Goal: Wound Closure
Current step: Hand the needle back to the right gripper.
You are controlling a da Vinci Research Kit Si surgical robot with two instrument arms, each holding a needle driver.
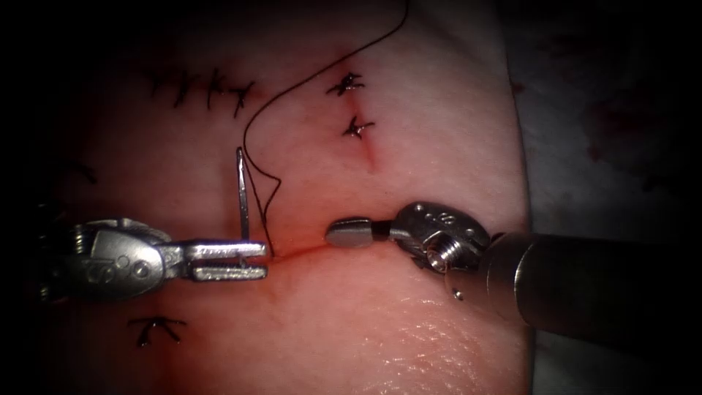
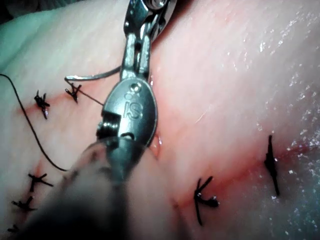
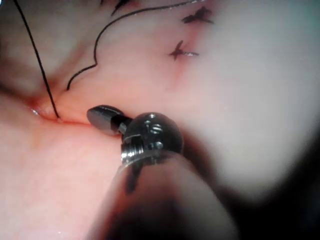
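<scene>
Gripping the needle point(image 1: 242, 192) near one end of its curve, left tool point(image 1: 252, 261) clenched on it just left of the cut point(image 1: 307, 250); needle standing up and away from those jaws, clear of the tissue point(image 1: 409, 329). Thread point(image 1: 292, 95) trailing from the needle's far end, looping back down into the cut just beyond the left jaw tips. Right tool point(image 1: 349, 232) resting at the cut opposite, jaws pressed together, grasping nothing, tip near the thread's entry point. From the left wrist: needle point(image 2: 92, 76) curving sideways out of the jaws point(image 2: 136, 50), beside finished stitches point(image 2: 202, 197). From the right wrist: thread point(image 3: 45, 80) diving into the cut point(image 3: 47, 114) just ahead of the closed tip point(image 3: 102, 117).
</scene>
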